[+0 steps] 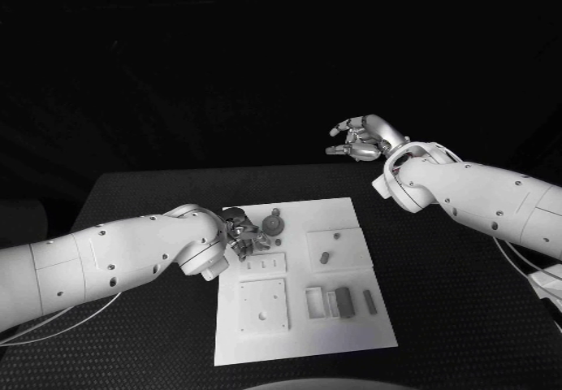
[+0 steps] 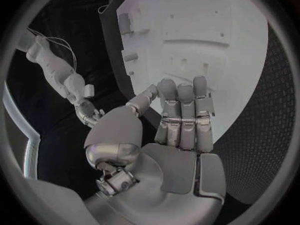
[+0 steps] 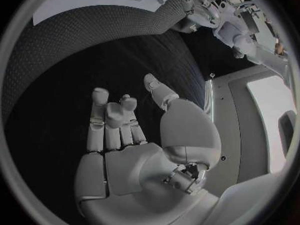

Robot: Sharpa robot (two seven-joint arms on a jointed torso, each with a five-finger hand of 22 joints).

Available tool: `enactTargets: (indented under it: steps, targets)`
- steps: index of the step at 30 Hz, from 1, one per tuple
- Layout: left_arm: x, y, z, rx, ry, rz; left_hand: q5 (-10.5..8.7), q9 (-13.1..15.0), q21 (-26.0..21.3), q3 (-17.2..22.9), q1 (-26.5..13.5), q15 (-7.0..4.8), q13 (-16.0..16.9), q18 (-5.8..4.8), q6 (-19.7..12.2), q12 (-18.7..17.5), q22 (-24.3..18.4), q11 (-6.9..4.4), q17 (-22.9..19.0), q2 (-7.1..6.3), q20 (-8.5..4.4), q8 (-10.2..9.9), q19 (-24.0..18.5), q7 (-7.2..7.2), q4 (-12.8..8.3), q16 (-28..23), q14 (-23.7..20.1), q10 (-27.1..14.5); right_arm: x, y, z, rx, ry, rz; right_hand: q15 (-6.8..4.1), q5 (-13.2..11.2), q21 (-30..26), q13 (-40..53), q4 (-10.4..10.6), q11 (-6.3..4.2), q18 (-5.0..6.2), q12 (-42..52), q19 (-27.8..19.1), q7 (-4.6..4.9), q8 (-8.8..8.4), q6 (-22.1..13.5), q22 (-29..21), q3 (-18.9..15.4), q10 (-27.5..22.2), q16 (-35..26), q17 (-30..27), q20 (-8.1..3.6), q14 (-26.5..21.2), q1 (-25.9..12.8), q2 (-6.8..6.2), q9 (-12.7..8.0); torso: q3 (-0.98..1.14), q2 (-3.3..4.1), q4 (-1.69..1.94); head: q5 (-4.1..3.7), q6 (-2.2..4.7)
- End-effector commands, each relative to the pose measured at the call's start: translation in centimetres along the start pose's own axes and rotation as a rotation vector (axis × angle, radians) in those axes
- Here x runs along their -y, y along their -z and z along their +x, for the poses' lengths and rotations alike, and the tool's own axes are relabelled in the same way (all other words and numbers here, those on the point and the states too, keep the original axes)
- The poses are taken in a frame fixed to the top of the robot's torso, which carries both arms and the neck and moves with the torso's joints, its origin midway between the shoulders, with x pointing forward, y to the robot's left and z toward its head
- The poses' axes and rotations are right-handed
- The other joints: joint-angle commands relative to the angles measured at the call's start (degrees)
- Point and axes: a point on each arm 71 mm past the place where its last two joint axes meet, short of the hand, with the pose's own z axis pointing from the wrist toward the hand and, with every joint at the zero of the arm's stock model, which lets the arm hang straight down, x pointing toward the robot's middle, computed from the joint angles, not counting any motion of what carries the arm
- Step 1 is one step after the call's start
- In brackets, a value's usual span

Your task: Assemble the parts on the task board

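On the task board, grey parts lie loose; left hand probably holding something, right hand curled, empty.

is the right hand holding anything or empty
Empty. The right hand is raised beyond the table's far edge, away from the white board, fingers loosely curled with nothing between them.

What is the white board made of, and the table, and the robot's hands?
The task board looks like smooth matte white plastic, with moulded pockets, though I can't be sure. The table seems covered in black textured mat, rubbery or woven; it shows tiny bumps. The left hand and right hand look like silvery metal or metal-coloured plastic, softly shiny.
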Motion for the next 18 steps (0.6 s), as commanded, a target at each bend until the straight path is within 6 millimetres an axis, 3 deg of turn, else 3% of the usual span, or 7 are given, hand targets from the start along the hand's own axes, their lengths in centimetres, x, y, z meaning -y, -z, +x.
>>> enactTargets:
  steps: [1,9,18]
  targets:
    - [-0.4,-0.3,0.7,-0.01,-0.045,-0.037,0.23,0.48,0.52,0.42,-0.26,-0.48,0.54,0.71,4.02,0.96,0.55,-1.43,-0.59,0.57,-0.14,-0.26,0.77,-3.95,-0.09,1.27,0.01,-0.93,-0.4,-0.2,0.2,-0.024,-0.01,-0.018,0.09,0.23,-0.36,-0.08,-0.21,2.13,0.39,-0.03,-0.43,2.8,0.04,2.94,0.88,-0.06,-4.43,-0.21,0.01,-0.05,-0.52,-0.06,0.64,-0.06,-0.01,0.04,-0.08,-0.12,-0.52]
    - [-0.9,-0.5,1.5,-0.042,-0.049,-0.053,0.23,0.87,0.46,0.42,-0.8,-0.56,0.89,0.65,4.48,1.68,1.08,-1.52,-1.56,0.59,-0.22,-0.4,0.82,-4.06,-0.02,2.5,-0.39,-1.22,-0.4,-0.3,0.2,-0.029,-0.01,-0.017,0.1,0.23,-0.4,-0.1,-0.26,2.14,0.39,-0.03,-0.47,2.82,0.01,2.9,0.88,-0.09,-4.48,-0.23,0.0,-0.02,-0.57,-0.07,0.72,-0.08,-0.04,-0.03,0.07,-0.41,-1.46]
    - [-0.9,-0.4,1.8,-0.07,-0.112,-0.064,0.3,1.17,0.36,0.52,-1.05,-0.58,1.03,0.65,4.91,2.12,1.41,-1.6,-2.33,0.67,-0.28,-0.44,0.82,-4.18,-0.04,3.29,-0.67,-1.3,-0.4,-0.3,0.2,-0.035,-0.011,-0.017,0.12,0.23,-0.44,-0.13,-0.4,2.16,0.39,-0.03,-0.53,2.83,-0.01,2.85,0.89,-0.13,-4.55,-0.24,0.0,0.0,-0.64,-0.02,0.81,-0.11,0.02,-0.1,0.01,-0.36,-1.87]
